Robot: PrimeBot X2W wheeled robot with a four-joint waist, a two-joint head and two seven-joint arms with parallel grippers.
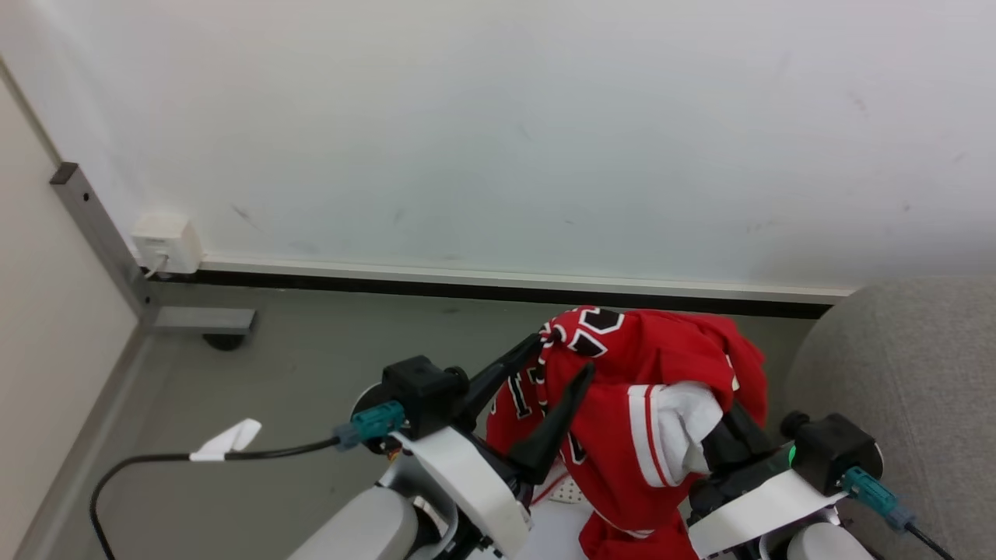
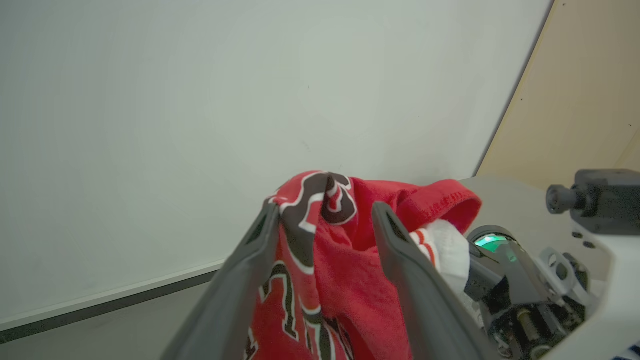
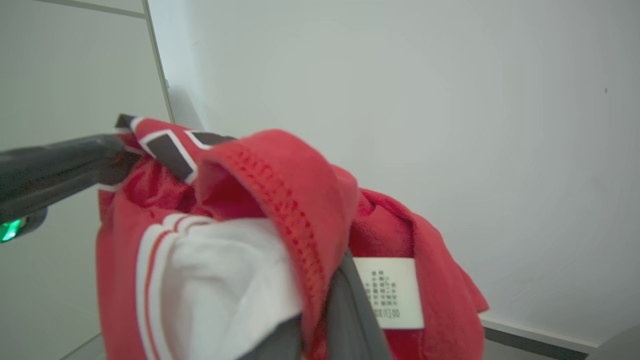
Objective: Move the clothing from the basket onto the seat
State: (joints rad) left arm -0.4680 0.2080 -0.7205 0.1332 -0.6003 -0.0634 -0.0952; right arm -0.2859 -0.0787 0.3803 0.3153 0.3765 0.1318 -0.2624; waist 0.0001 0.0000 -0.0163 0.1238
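Hanging bunched beside the seat (image 1: 918, 373) and not yet on it, the clothing (image 1: 622, 389) is pinched by the closed right fingers (image 3: 350, 320) alone, while the open left fingers (image 2: 400, 260) straddle a fold that may snag and drag it onto the floor (image 1: 311, 373).

Seat (image 1: 910, 373) and clothing (image 1: 646, 373) run past the edges

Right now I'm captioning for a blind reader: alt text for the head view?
A red jersey hangs bunched from the right claw, shut on it, while the left claw, open, straddles its other side. Grey sofa at right, white wall behind.
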